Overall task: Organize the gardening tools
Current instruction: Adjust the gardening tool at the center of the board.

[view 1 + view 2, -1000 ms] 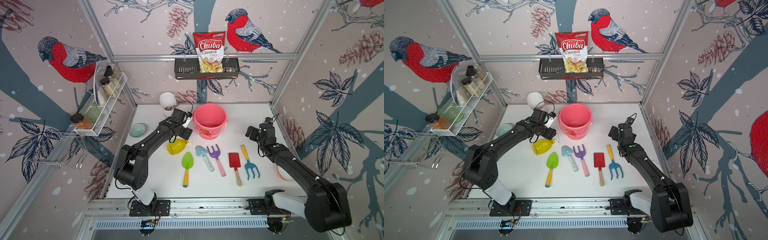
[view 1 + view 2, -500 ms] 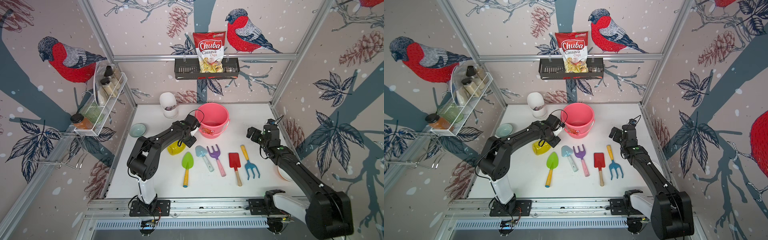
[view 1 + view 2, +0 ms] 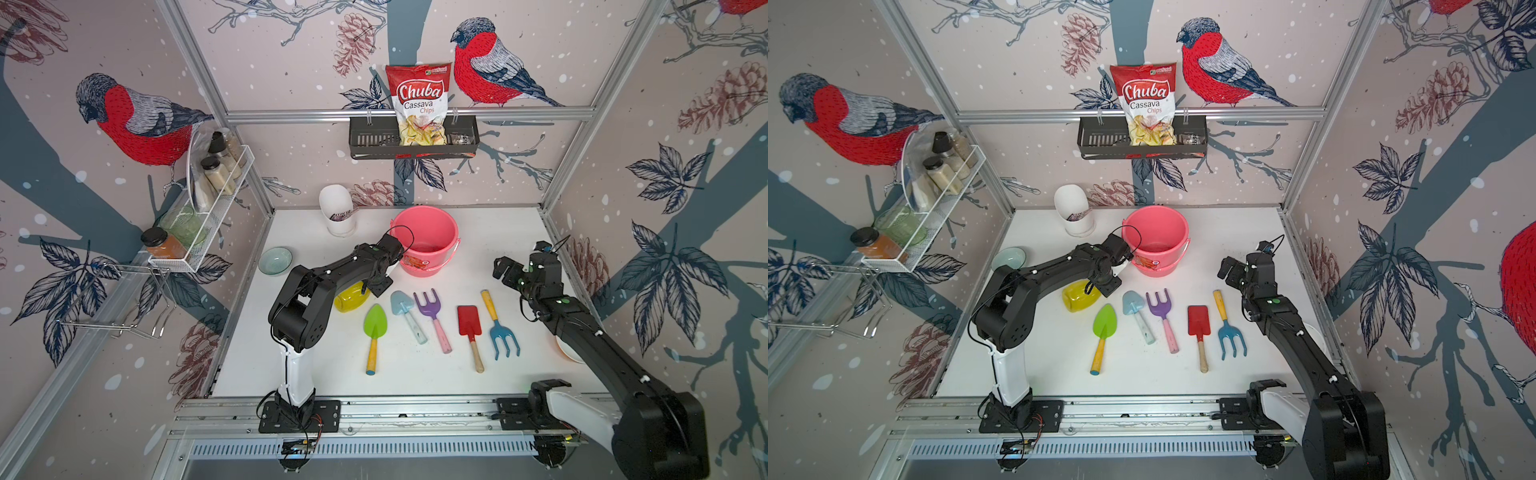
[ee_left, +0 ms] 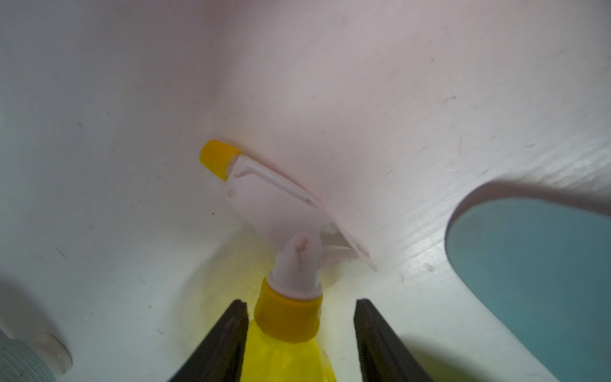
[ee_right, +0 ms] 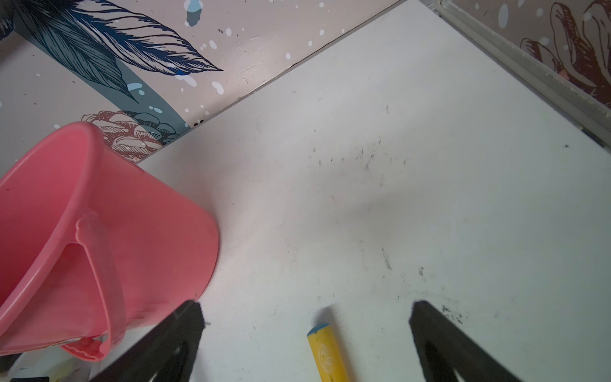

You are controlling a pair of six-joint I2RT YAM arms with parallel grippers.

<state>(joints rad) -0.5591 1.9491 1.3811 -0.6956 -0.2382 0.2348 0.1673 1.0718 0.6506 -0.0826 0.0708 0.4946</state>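
While the left gripper (image 4: 301, 301) straddles the neck of the spray bottle (image 4: 286, 317), which lies centre-left in both top views just lower left of the pink bucket (image 3: 432, 259), its jaws are not yet shut, so grasping seems in hand and they must close squarely before any lift. The right gripper (image 5: 306, 304) hangs wide open above the handle of the blue fork (image 5: 325, 350). A second ago the left arm's elbow sat further left; the bottle lies unmoved.
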